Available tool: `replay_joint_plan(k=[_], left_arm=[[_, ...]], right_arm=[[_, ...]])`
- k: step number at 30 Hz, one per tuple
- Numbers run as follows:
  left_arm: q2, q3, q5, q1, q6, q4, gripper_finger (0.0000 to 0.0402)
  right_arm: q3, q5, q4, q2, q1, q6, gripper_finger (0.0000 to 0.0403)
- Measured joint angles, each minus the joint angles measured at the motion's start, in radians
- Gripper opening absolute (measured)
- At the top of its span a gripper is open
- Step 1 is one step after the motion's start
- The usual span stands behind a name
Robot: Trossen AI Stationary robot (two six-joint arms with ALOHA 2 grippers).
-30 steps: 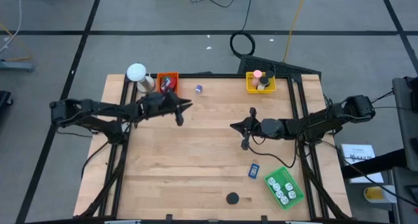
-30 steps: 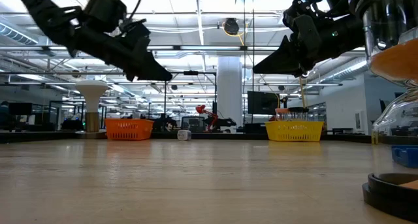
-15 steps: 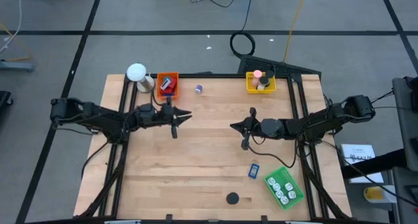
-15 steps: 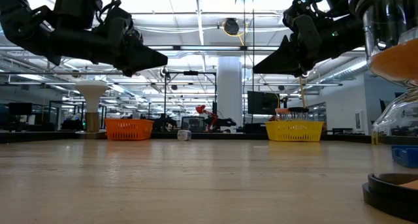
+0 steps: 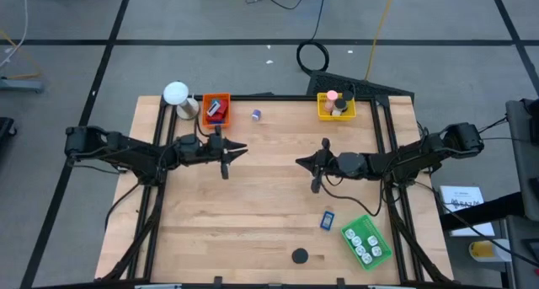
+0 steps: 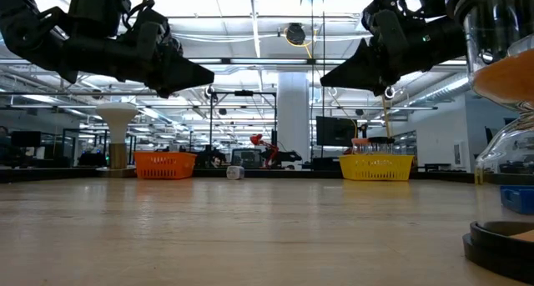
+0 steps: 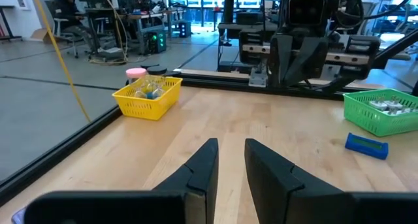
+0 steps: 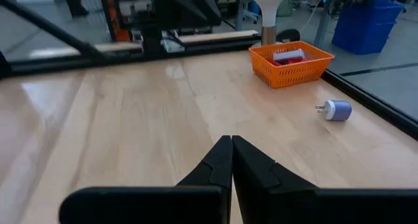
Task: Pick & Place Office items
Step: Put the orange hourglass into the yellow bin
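My left gripper [image 5: 243, 147] hovers level over the table's left middle, open by a narrow gap with nothing in it [image 7: 230, 144]. My right gripper [image 5: 298, 163] hovers right of centre, shut and empty [image 8: 231, 140]; the two point at each other. Loose office items lie flat on the wood: a small purple-blue piece [image 5: 256, 115] near the far edge, a blue rectangle [image 5: 327, 220] and a black disc [image 5: 300, 256] near the front right. The orange tray [image 5: 216, 109] holds red and blue pieces, the yellow tray [image 5: 336, 106] a pink roll and dark pieces, the green tray [image 5: 365, 243] white pieces.
A white ball-topped object [image 5: 176, 95] stands at the far left corner beside the orange tray. Black frame rails [image 5: 157, 179] run along the table's left, right and far sides. Bare wood [image 5: 253, 205] stretches between and in front of the grippers.
My left gripper has swung from beside the orange tray a little toward the table's near edge and tipped up from slanting down to level, its gap unchanged; for the last half second it has kept still.
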Motion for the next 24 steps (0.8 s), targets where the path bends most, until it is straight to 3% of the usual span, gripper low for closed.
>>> replay_joint_plan(k=[4,7,11,15,17,20,24], left_arm=[[0.0,0.0,0.0,0.0,0.0,0.001,0.0076],[0.0,0.0,0.0,0.0,0.0,0.001,0.0076],[0.0,0.0,0.0,0.0,0.0,0.002,0.0076],[0.0,0.0,0.0,0.0,0.0,0.002,0.0076],[0.0,0.0,0.0,0.0,0.0,0.002,0.0076],[0.0,0.001,0.0,0.0,0.0,0.002,0.0076],[0.0,0.001,0.0,0.0,0.0,0.002,0.0076]], right_arm=[[0.005,-0.059,0.012,-0.004,-0.001,0.057,0.0004],[0.07,-0.105,-0.092,-0.011,0.051,0.077,0.0001],[0.274,0.051,-0.57,0.0,0.197,0.106,0.0001],[0.49,0.155,-0.984,0.07,0.302,0.312,0.0003],[0.567,0.149,-1.095,0.102,0.345,0.401,0.0006],[0.659,0.058,-1.201,0.157,0.392,0.485,0.0018],[0.735,-0.012,-1.253,0.23,0.464,0.52,0.0065]])
